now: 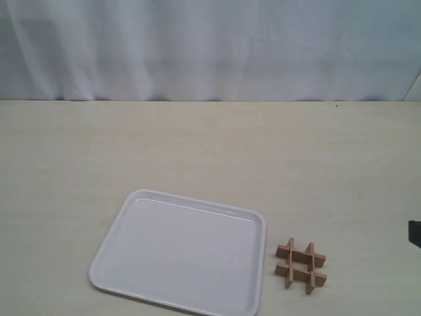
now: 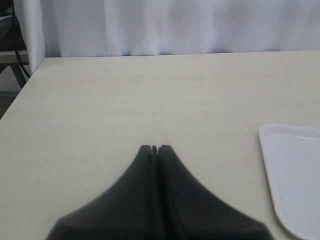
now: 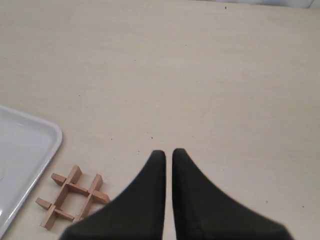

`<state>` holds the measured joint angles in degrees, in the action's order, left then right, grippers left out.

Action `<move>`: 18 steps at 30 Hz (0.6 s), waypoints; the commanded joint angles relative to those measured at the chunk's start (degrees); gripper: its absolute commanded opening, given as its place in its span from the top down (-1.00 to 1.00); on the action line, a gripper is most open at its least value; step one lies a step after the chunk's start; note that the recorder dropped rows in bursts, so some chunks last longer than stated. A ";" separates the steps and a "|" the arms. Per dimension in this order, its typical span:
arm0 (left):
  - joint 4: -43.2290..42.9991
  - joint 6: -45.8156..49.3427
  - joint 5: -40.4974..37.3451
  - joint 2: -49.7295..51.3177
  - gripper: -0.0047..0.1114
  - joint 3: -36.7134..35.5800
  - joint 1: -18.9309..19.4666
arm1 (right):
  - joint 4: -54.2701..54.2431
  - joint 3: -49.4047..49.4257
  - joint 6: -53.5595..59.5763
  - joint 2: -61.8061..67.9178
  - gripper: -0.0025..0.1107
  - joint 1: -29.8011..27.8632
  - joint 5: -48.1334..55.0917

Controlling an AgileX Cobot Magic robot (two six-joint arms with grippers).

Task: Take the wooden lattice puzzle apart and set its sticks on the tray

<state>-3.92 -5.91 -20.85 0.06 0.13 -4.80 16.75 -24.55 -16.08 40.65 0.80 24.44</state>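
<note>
The wooden lattice puzzle (image 1: 301, 264) lies assembled as a small hash-shaped grid on the table, just right of the white tray (image 1: 197, 201), whose inside is bare. The four sticks are still interlocked in it. In the right wrist view the puzzle (image 3: 73, 196) sits beside the tray corner (image 3: 25, 150), off to one side of my right gripper (image 3: 169, 153). That gripper's dark fingers stand a narrow slit apart with nothing between them. My left gripper (image 2: 155, 148) is shut and empty over bare table, with the tray edge (image 2: 295, 175) to its side.
A white curtain (image 1: 210, 46) hangs behind the light wooden table (image 1: 210, 145). A dark bit of the right arm (image 1: 415, 234) shows at the right edge of the exterior view. The table's left edge (image 2: 20, 100) appears in the left wrist view.
</note>
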 commanded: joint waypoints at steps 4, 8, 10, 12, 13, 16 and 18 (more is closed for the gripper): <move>-0.17 0.04 0.53 -0.06 0.92 -0.13 0.05 | -3.42 -1.61 1.75 5.30 0.88 1.03 0.53; -0.17 0.04 0.53 -0.06 0.92 -0.13 0.05 | -2.27 -2.60 3.09 9.84 0.88 5.52 3.52; -0.17 0.04 0.53 -0.06 0.92 -0.13 0.05 | -1.66 -3.40 3.09 12.88 0.88 7.27 5.78; -0.17 0.04 0.53 -0.06 0.92 -0.13 0.05 | -1.52 -4.18 3.09 15.90 0.88 8.53 7.61; -0.17 0.04 0.53 -0.06 0.92 -0.13 0.05 | -1.52 -4.53 3.09 17.01 0.88 8.81 8.21; -0.17 0.04 0.53 -0.06 0.92 -0.13 0.05 | -1.94 -5.99 3.09 20.63 0.88 9.36 10.38; -0.17 0.04 0.53 -0.06 0.92 -0.13 0.05 | -2.08 -6.66 3.09 23.15 0.88 9.36 11.87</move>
<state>-3.92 -5.91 -20.85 0.06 0.13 -4.80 14.67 -30.04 -13.33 60.99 9.99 34.19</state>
